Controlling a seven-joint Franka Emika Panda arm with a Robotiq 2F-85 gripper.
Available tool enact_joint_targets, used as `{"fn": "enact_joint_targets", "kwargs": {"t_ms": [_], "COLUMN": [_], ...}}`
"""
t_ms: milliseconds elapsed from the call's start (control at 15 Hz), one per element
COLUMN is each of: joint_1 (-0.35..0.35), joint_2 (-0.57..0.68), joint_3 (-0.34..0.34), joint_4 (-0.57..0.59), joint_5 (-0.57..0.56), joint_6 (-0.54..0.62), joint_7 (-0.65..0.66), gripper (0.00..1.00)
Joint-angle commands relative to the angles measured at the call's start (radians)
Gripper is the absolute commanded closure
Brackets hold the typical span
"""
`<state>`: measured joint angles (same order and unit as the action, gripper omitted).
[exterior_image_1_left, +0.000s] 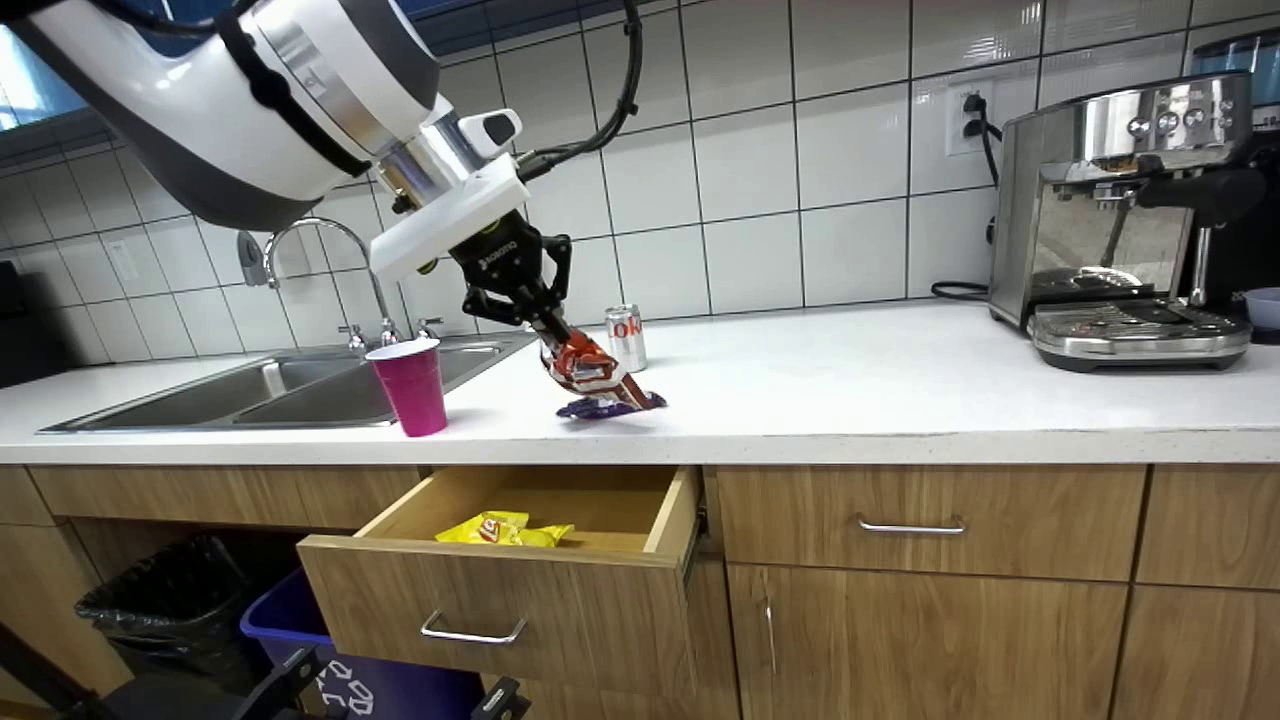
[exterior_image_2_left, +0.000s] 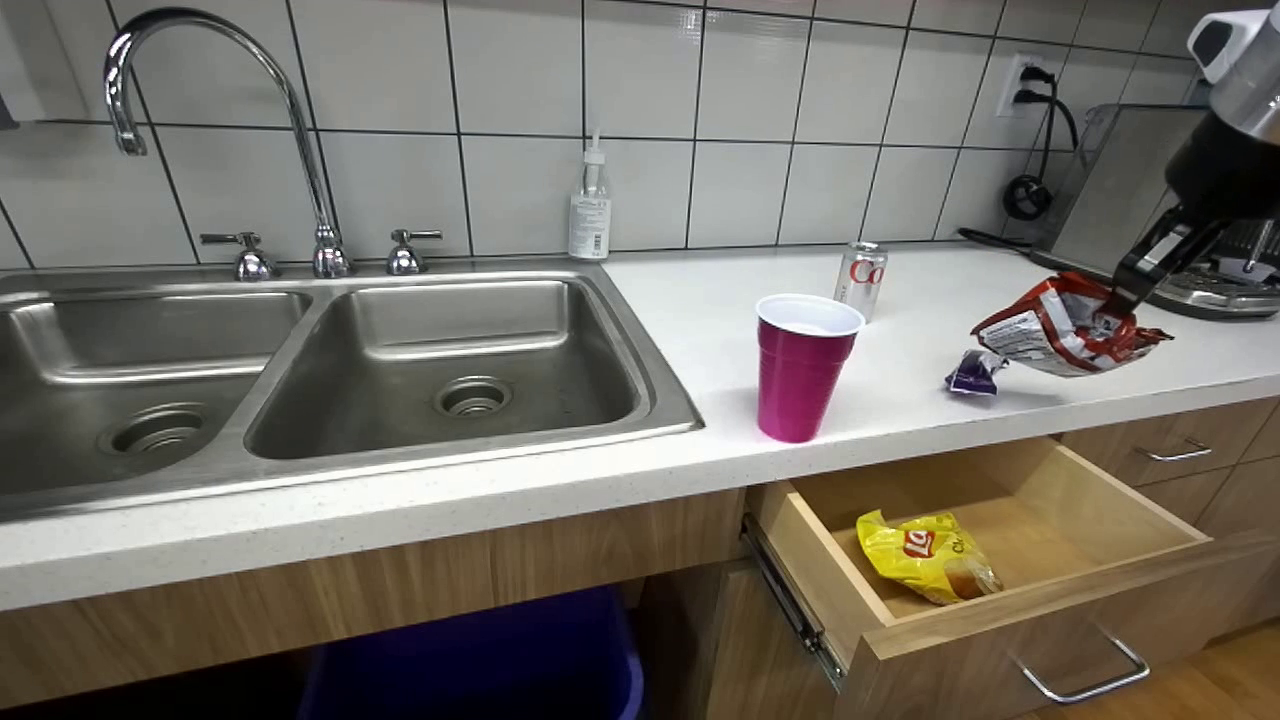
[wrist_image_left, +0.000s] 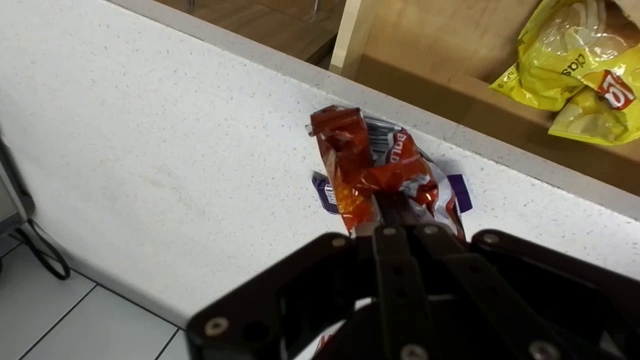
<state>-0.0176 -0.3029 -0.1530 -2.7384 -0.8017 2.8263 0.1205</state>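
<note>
Pinching the red bag (exterior_image_2_left: 1060, 330), the gripper (wrist_image_left: 396, 207) held it above the counter (exterior_image_1_left: 850, 380) near its front edge, perhaps touching a purple wrapper (exterior_image_2_left: 972, 373) beneath. Past that edge a drawer (exterior_image_1_left: 560, 620) stood open around a yellow bag (exterior_image_2_left: 925, 555); sideways, wide counter ran toward the coffee machine (exterior_image_1_left: 1090, 235).

There were one end effector (exterior_image_1_left: 552, 335), one bench (exterior_image_1_left: 850, 390), two snack bags (exterior_image_2_left: 1050, 325), one purple wrapper (exterior_image_2_left: 974, 372), one pink plastic cup (exterior_image_1_left: 412, 395), one drink can (exterior_image_1_left: 627, 340), one pump bottle (exterior_image_2_left: 590, 222) and one coffee machine (exterior_image_1_left: 1150, 130). One sink (exterior_image_2_left: 668, 405) had two basins (exterior_image_2_left: 545, 385), two drains (exterior_image_2_left: 473, 396), two tap handles (exterior_image_2_left: 404, 256) and one chrome faucet (exterior_image_2_left: 329, 255). Besides these, one open drawer (exterior_image_1_left: 560, 590), one bowl (exterior_image_1_left: 1264, 308), two bins (exterior_image_1_left: 420, 685) and two power plugs (exterior_image_2_left: 1036, 76) could be counted.
</note>
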Motion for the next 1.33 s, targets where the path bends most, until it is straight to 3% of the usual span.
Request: {"fn": "enact_joint_targets", "kwargs": {"t_ms": [0,67,133,200,467,1267], "joint_1": [0.02,-0.021,-0.018,0.049,0.089,0.136], "joint_2": [-0.063,-0.067,-0.071,-0.043,-0.046,-0.017], "joint_3": [0.002,0.051,0.055,0.001,-0.014,-0.068], "joint_4": [-0.051,-0.062,-0.068,-0.035,-0.036,-0.037], "joint_5": [0.034,0.087,0.113,0.109,0.164,0.242], "joint_6": [-0.038,-0.035,-0.041,-0.063,-0.106,-0.201], "joint_7": [-0.011,-0.048,-0.057,-0.039,-0.062,-0.105], "gripper": [1.0,1.0,1.0,1.0,1.0,1.0]}}
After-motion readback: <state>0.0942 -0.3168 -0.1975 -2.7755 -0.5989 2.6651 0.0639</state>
